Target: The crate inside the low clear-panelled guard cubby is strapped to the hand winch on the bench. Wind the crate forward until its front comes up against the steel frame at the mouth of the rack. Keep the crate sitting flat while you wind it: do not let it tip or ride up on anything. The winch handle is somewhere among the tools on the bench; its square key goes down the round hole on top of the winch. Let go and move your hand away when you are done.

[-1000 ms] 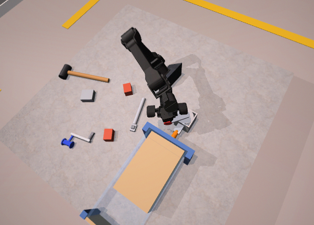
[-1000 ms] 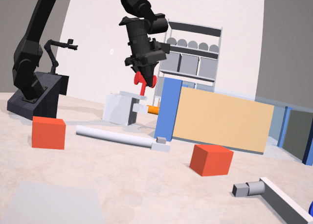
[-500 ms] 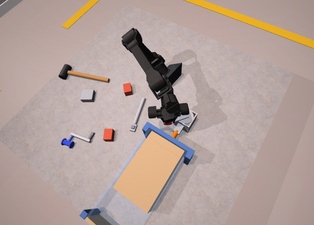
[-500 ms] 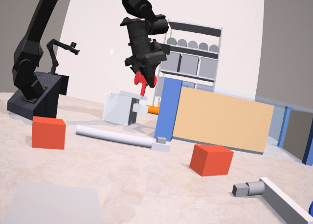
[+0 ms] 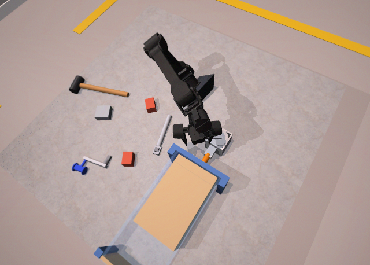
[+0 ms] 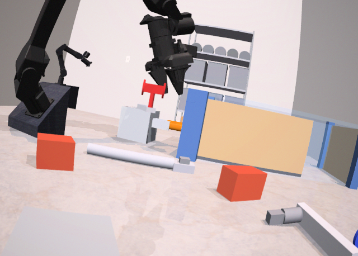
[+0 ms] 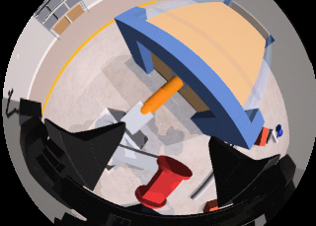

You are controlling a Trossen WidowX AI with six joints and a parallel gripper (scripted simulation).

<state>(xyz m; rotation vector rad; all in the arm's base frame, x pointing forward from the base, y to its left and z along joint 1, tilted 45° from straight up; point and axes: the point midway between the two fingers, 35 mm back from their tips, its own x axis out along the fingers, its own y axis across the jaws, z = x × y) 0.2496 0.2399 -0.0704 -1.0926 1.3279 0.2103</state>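
Note:
My gripper [image 5: 197,144] [image 6: 173,92] [image 7: 169,134] is open above and beside the red knob [image 6: 154,88] [image 7: 165,184]; nothing is held. The knob stands upright on the handle's grey arm [image 7: 132,153], which lies across the top of the winch [image 5: 228,142] [image 6: 133,124]; the key end is hidden. An orange strap piece [image 5: 206,158] [image 6: 175,125] [image 7: 163,95] runs from the winch's grey bar into the blue frame [image 5: 203,162] [image 6: 193,123] [image 7: 197,60]. The crate [image 5: 179,199] [image 6: 254,137] [image 7: 212,34] sits flat just behind the frame; whether they touch is hidden.
A grey bar tool [image 5: 163,133] [image 6: 130,156] and two red blocks [image 5: 150,105] [image 5: 128,158] lie beside the winch and cubby. A blue-knobbed crank [image 5: 95,161], a mallet [image 5: 103,89] and a grey block [image 5: 103,111] lie farther left in the top view.

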